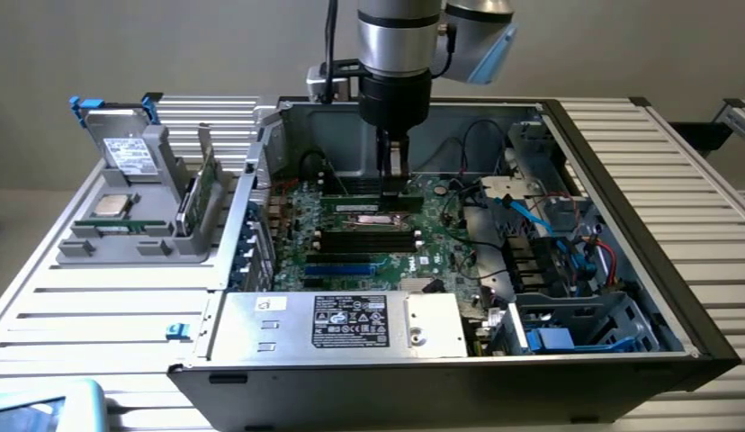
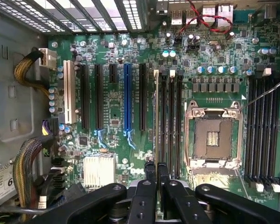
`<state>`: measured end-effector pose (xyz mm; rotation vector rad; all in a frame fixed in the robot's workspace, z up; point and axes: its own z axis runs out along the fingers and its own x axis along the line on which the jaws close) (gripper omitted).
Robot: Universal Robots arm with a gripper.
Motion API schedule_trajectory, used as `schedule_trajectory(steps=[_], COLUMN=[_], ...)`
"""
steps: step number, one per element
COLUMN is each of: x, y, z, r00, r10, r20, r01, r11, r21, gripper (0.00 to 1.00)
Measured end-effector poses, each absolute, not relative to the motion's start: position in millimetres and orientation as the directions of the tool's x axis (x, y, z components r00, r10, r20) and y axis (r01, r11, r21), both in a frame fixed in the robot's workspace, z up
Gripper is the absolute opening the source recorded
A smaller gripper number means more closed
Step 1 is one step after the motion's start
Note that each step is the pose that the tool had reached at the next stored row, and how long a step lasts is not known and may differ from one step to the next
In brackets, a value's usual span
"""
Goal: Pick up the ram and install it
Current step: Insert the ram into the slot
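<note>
Green and thin, the ram stands on edge in the wrist view, a pale strip running along the slot nearest the blue connector. The gripper is clamped on its upper edge, one finger on each face. In the exterior view the arm reaches straight down into the case, and the stick lies just beside the socket. Whether it hangs just above the slot or already rests in it cannot be told.

Several things could go wrong from here:

- **Alignment:** if the stick sits slightly off the slot's line, a downward push would land it on the plastic wall and could jam or chip the contacts.
- **Tilt:** if one end enters first, the stick would likely be only half seated, with one clip not closed.
- **Grip:** the fingers hold a narrow strip, so hard pressing could make the board slide up between them or twist.
- **Socket:** it lies open right alongside, and a slip to that side could put the stick or a finger onto its bare contacts.
- **Force:** pushing too hard could flex the motherboard.
</note>
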<state>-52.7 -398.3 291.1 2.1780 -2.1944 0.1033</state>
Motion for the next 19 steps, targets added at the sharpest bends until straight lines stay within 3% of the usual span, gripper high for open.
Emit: schedule_trajectory(steps=[19], x=[-53], y=[-398], z=[275], r00=[-0.008], r10=[-0.996], r20=[0.089], r01=[-1.000], r11=[0.007], r21=[-0.014], gripper=[0.13])
